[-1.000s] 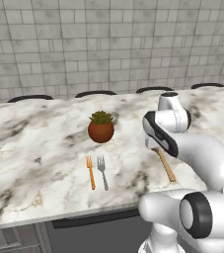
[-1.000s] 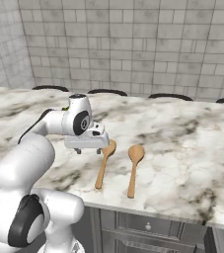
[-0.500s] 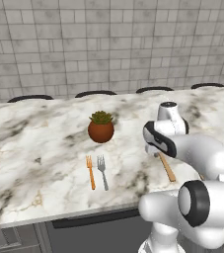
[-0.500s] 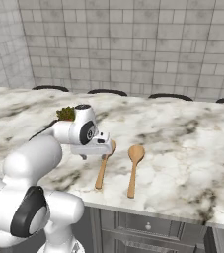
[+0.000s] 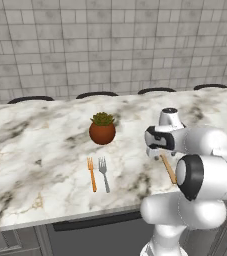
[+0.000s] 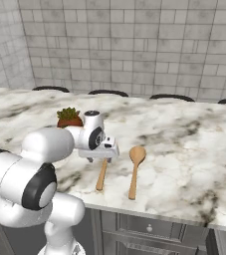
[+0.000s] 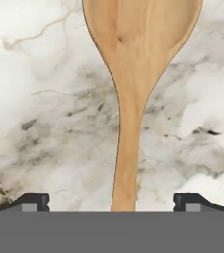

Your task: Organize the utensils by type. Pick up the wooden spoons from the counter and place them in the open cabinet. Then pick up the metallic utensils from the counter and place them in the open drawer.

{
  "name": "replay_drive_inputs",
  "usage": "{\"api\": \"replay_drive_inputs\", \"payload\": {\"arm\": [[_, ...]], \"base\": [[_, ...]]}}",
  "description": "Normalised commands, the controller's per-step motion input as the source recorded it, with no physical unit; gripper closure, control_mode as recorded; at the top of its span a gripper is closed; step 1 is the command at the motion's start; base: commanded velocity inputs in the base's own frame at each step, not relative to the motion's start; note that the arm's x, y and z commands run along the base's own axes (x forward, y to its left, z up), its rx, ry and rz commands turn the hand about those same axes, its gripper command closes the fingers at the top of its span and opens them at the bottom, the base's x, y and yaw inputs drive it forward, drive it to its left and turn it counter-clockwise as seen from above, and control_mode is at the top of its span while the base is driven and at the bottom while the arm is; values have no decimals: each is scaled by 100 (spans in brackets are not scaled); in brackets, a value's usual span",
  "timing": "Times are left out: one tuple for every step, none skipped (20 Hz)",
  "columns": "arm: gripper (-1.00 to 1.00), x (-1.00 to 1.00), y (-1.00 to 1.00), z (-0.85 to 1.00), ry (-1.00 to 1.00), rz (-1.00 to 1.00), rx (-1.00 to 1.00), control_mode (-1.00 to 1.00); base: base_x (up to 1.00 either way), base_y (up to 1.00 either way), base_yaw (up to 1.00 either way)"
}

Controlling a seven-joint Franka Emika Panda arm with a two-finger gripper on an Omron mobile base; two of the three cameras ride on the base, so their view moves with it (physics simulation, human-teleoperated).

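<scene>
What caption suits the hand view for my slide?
Open claw poised above a wooden spoon lying on the marble counter.

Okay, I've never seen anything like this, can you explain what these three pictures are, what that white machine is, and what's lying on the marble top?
The white machine is a robot arm with dark joints, and at its end is a two-finger gripper. Two pictures come from cameras riding behind the arm, one to its left and one to its right, looking over a white marble counter. The third comes from a camera on the hand itself, looking straight down.

On the counter lie two light-brown wooden spoons: one under the gripper, one beside it. Further off lie a small orange fork and a grey metal fork, side by side in front of a small potted plant in a round brown pot.

Nothing is held: the fingers stand wide open, one on each side of the spoon's handle.
</scene>
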Motion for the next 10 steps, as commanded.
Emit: {"api": "replay_drive_inputs", "payload": {"arm": [[-100,22,-10,-31,0,0,3,-100],[-100,18,-9,-31,0,0,2,-100],[-100,17,-8,-29,0,0,2,-100],[-100,19,-5,-26,0,0,0,-100],[-100,20,-4,-24,0,0,0,-100],[-100,21,-6,-24,0,0,0,-100],[-100,22,-5,-25,0,0,0,-100],[-100,22,-3,-26,0,0,0,-100],[-100,24,-1,-27,0,0,0,-100],[-100,25,0,-26,0,0,0,-100]], "base": [[0,0,0],[0,0,0],[0,0,0],[0,0,0],[0,0,0],[0,0,0],[0,0,0],[0,0,0],[0,0,0],[0,0,0]]}}
